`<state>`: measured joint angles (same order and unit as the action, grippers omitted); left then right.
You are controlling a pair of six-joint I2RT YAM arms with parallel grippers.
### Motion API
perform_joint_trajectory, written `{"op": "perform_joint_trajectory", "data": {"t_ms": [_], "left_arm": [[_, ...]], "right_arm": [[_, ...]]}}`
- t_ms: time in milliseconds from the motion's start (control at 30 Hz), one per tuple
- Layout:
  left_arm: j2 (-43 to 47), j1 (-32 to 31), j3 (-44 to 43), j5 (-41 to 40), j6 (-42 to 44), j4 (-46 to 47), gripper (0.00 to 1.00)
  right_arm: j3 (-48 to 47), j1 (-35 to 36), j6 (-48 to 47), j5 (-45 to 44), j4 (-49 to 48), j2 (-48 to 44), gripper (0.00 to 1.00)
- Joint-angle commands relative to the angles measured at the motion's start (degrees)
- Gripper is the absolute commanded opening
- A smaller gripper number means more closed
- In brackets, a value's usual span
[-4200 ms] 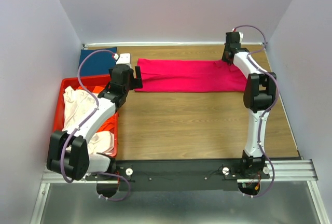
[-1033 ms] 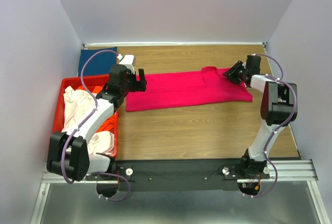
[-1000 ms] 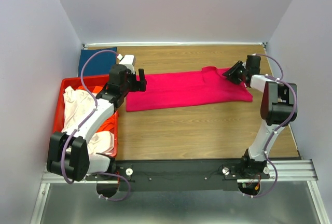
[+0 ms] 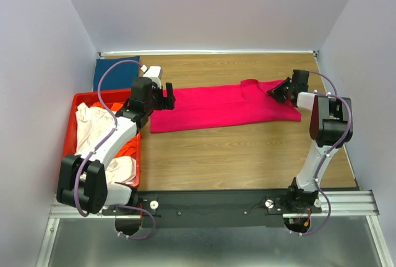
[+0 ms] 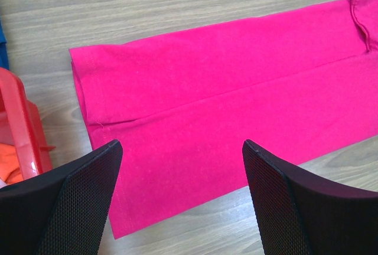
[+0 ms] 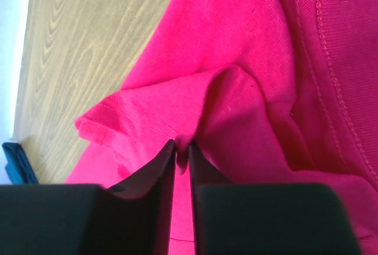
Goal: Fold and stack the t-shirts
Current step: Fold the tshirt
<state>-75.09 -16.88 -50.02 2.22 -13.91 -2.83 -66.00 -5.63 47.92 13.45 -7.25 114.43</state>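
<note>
The magenta-pink t-shirt point(image 4: 223, 105) lies folded lengthwise as a long strip across the far half of the table. My right gripper point(image 4: 277, 90) is shut on a pinch of its cloth near the collar end; in the right wrist view the fold point(image 6: 224, 98) rises between the fingertips point(image 6: 182, 147). My left gripper point(image 4: 166, 97) is open and empty well above the shirt's hem end point(image 5: 195, 119). A dark blue t-shirt point(image 4: 114, 73) lies folded at the far left corner. Cream-white point(image 4: 91, 128) and orange point(image 4: 127, 146) shirts lie in the red crate.
The red plastic crate point(image 4: 79, 101) stands along the left edge under my left arm; its rim shows in the left wrist view point(image 5: 20, 128). Walls close the table on the left, far and right sides. Bare wood point(image 4: 235, 152) lies in front of the shirt.
</note>
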Motion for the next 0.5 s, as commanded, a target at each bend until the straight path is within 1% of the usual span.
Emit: {"op": "perform_joint_trajectory", "data": {"t_ms": [0,100,167,333,467], "left_arm": [[-0.6,-0.1,-0.8,0.7,0.9,-0.4,0.9],[-0.7,-0.1,-0.7,0.6,0.8,-0.5,0.9],[-0.7,-0.1,-0.8,0.7,0.8,-0.6,0.9],[-0.7,-0.1,-0.7,0.6,0.8,-0.7,0.9],[-0.8,-0.1,-0.8,0.9,0.8,-0.7,0.9]], "right_arm": [[1.7,-0.2,-0.6,0.0,-1.5,-1.3,0.12],[2.3,-0.3,-2.4,-0.5,-1.5,-3.7,0.03],[2.8,-1.0,-3.4,0.0,-1.3,-4.6,0.01],[4.2,-3.5,-4.5,3.1,-0.2,-7.4,0.01],[3.6,-6.0,-6.3,5.5,1.3,-7.6,0.01]]}}
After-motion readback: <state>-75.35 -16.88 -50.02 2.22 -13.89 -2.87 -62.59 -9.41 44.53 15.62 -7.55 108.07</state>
